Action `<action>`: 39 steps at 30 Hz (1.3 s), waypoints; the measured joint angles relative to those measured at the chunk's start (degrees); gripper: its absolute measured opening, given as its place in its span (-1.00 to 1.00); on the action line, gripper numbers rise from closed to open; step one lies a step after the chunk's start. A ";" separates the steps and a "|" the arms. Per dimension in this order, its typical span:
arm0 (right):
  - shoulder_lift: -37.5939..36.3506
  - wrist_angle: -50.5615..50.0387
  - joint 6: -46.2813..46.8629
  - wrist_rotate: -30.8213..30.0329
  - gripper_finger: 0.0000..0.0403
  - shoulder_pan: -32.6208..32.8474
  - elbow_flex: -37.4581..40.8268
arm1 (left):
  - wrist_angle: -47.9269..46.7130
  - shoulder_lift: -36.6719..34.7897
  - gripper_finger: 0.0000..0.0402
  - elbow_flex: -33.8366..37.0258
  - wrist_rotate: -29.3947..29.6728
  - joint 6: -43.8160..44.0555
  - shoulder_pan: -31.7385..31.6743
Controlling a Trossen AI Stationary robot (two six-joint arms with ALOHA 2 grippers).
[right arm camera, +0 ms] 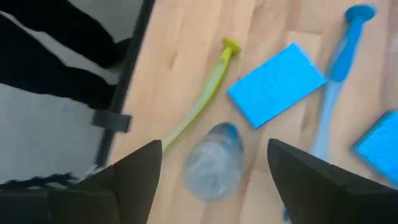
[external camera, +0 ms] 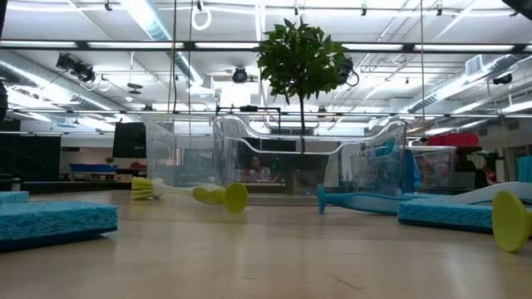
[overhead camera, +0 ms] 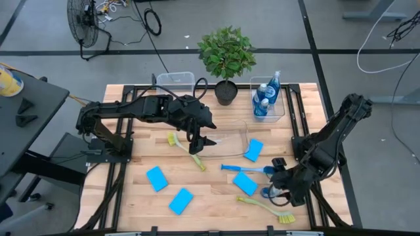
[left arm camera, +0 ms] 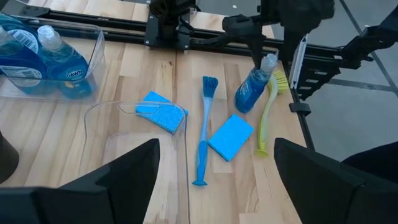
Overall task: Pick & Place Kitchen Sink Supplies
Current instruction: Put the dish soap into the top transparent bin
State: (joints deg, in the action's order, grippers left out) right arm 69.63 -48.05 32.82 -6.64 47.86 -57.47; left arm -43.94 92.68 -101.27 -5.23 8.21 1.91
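Your right gripper [right arm camera: 211, 171] is spread wide and holding nothing, hanging right over a small blue-liquid bottle [overhead camera: 270, 191] standing around 4 o'clock on the table [overhead camera: 141, 147], with a blue sponge [overhead camera: 245, 183] and the blue brush [overhead camera: 244, 169] just beside it and a yellow-green brush [overhead camera: 269, 209] lying toward 5 o'clock. Your left gripper [overhead camera: 200, 141] is wide open too, empty, sitting mid-table above the left part of a clear bin [overhead camera: 230, 141], with another yellow-green brush [overhead camera: 187, 151] right beside its fingers. You've got two more sponges [overhead camera: 168, 190] down around 7 o'clock, and more bottles [overhead camera: 266, 98] sit in the bin [overhead camera: 283, 98] at about 1 o'clock.
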 joint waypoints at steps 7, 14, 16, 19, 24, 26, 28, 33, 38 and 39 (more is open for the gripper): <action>3.91 -0.11 -0.33 -1.35 0.45 0.94 0.00 | 0.00 0.00 0.59 0.00 0.02 0.15 0.00; 4.96 -0.09 0.46 0.83 0.45 2.08 0.00 | -0.02 0.00 0.59 0.00 0.00 0.11 0.00; 4.96 -0.09 1.03 1.29 0.45 2.09 -0.02 | -0.02 0.00 0.59 0.00 0.00 0.11 0.00; 4.96 -0.09 1.20 1.34 0.44 2.09 -0.02 | -0.01 0.00 0.59 0.00 0.00 0.09 0.00; 4.96 -0.09 1.20 1.60 0.34 2.09 -0.02 | -0.02 0.00 0.59 0.00 0.00 0.05 0.00; 4.96 -0.09 1.20 1.58 0.26 2.09 -0.02 | -0.02 0.00 0.59 0.00 0.00 0.04 0.00; 4.96 -0.08 1.19 1.56 0.18 2.07 -0.02 | -0.02 0.00 0.59 0.00 0.00 0.06 0.00; 4.96 -0.07 1.18 1.60 -0.05 2.09 -0.04 | 0.00 0.00 0.59 0.00 0.00 0.04 0.00; 4.90 -0.07 1.02 1.49 -0.27 2.09 -0.11 | -0.02 0.00 0.59 0.00 0.00 0.02 0.00; 4.89 -0.05 0.92 1.48 -0.30 2.07 -0.13 | -0.02 0.00 0.59 0.00 0.00 0.00 0.00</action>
State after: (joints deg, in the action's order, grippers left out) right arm 74.52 -48.10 33.74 -5.16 49.93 -57.60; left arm -43.97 92.68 -101.27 -5.23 8.21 1.91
